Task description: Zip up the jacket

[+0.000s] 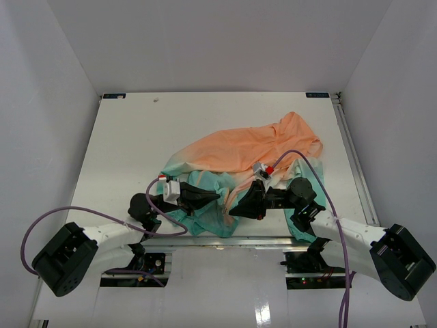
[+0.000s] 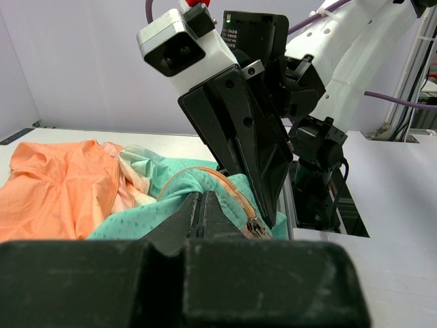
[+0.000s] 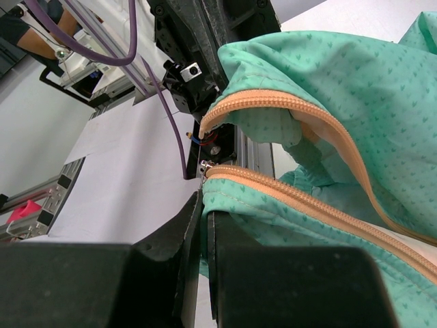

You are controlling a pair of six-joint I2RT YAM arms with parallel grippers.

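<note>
The jacket (image 1: pixel 252 147) lies crumpled at the centre-right of the table, orange at the far end and teal near the arms. Its orange zipper (image 3: pixel 287 195) runs in two separate halves, open at the teal hem. My right gripper (image 3: pixel 203 205) is shut on the teal hem just below the lower half's metal end (image 3: pixel 203 166). My left gripper (image 2: pixel 201 205) is shut at a raised fold of teal fabric (image 2: pixel 143 212), beside the zipper slider (image 2: pixel 256 227). Seen from above, the left gripper (image 1: pixel 217 197) and right gripper (image 1: pixel 232 212) point toward each other at the hem, a little apart.
The white table (image 1: pixel 136 137) is boxed in by pale walls at the back and both sides. An aluminium rail (image 1: pixel 225 240) runs along the near edge under the hem. Purple cables (image 1: pixel 153 198) loop off both wrists. A track (image 1: pixel 351 150) lines the right edge.
</note>
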